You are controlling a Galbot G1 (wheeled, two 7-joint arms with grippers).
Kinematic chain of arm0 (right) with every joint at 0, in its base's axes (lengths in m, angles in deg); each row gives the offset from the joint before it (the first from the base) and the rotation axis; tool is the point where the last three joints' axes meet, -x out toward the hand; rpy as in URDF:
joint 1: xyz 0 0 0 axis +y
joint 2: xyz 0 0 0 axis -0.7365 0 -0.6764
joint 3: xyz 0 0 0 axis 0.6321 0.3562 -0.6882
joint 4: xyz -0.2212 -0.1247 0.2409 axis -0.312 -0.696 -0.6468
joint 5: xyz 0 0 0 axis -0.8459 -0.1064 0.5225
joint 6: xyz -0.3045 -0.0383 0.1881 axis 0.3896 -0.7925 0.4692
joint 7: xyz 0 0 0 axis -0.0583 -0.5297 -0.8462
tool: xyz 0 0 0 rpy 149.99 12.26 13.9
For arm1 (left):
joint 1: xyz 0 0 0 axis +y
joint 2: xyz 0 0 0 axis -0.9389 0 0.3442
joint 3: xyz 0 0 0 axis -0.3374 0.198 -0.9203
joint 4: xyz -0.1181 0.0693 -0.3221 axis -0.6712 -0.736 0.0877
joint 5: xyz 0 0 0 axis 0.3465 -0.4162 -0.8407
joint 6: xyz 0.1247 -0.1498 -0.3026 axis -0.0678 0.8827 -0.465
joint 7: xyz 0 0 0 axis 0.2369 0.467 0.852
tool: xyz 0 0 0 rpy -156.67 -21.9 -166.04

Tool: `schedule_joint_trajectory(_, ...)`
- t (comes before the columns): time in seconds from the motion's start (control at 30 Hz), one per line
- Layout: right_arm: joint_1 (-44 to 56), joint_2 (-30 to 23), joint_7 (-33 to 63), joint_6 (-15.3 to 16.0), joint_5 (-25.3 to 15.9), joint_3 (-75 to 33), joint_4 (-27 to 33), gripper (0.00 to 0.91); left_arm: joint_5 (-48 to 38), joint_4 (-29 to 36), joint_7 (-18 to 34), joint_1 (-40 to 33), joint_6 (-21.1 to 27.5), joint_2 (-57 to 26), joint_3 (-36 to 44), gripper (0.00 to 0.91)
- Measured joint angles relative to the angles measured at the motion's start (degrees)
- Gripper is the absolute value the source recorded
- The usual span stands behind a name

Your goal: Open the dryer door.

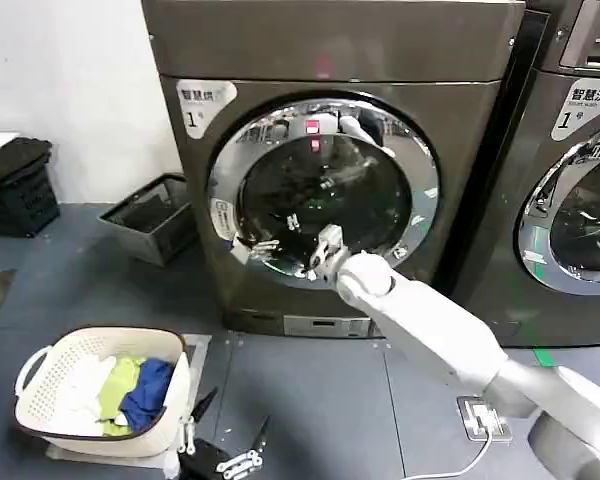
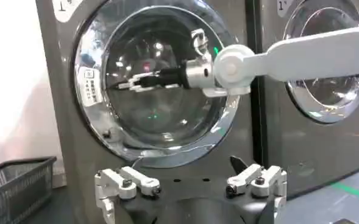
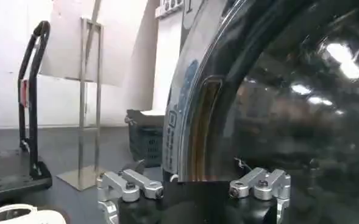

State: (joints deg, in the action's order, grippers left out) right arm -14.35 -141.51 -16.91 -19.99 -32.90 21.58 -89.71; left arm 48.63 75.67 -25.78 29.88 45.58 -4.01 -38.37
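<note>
The grey floor (image 1: 310, 400) carries the dryer (image 1: 330, 150). Left of the dryer sits a dark crate (image 1: 152, 215); in front-left, a laundry basket (image 1: 100, 392).

Dryer door (image 1: 325, 190): large round porthole, wide shiny chrome ring around dark tinted glass, set in the front of the dark bronze-grey machine. It sat flush against the front panel, apparently closed. A small white label was on the ring's left side.

Hidden behind right gripper (image 1: 280, 243): part of dryer door (image 1: 380, 130) glass; neighbouring machine (image 1: 570, 180) cut at right edge.
</note>
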Motion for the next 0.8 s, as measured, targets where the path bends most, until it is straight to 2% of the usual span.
schedule_joint_trajectory(0.8,-3.52,-8.08,-6.9,-0.01,0.17,-0.37,10.2,0.907,-0.43,-0.01,0.0,-0.09,-0.02,-0.09,-0.2,0.907)
